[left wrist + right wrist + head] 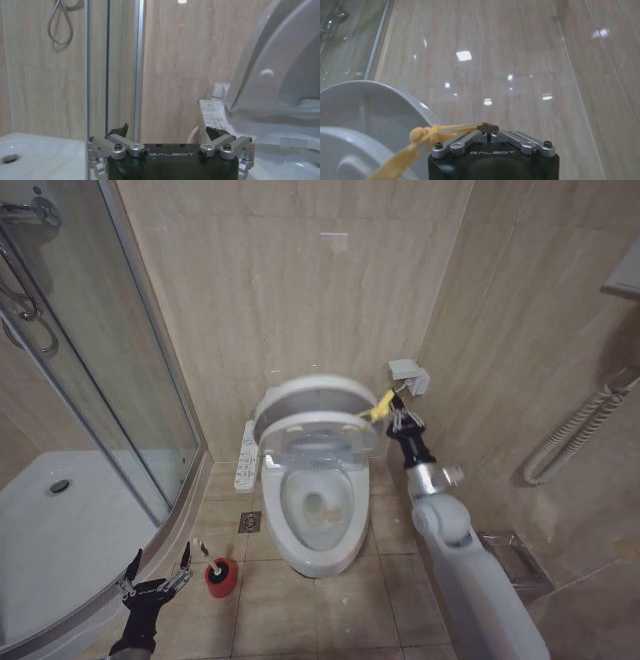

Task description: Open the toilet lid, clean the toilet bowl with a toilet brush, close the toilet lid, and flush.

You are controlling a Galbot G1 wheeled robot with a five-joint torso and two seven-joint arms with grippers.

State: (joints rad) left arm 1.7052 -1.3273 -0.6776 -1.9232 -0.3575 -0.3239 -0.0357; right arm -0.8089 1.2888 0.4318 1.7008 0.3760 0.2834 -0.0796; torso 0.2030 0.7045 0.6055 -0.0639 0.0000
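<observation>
The toilet lid (320,426) stands tilted up over the toilet bowl (300,525), which has a yellowish stain at its bottom. A yellow tie (378,408) at the lid's right edge is pinched in my right gripper (394,406), which is shut on it; the knot of the tie (420,134) hangs just off that gripper (488,128). The toilet brush (213,564) stands in a red holder (222,582) on the floor left of the bowl. My left gripper (158,568) is open and empty, low beside the holder. The left gripper (167,132) faces the back wall, left of the raised lid (260,75).
A curved glass shower screen (130,380) and white shower tray (60,530) fill the left. A control panel (245,456) juts from the toilet's left side, with a floor drain (250,522) below it. A wall box (408,374), a white hose (575,435) and a metal holder set in the wall are on the right.
</observation>
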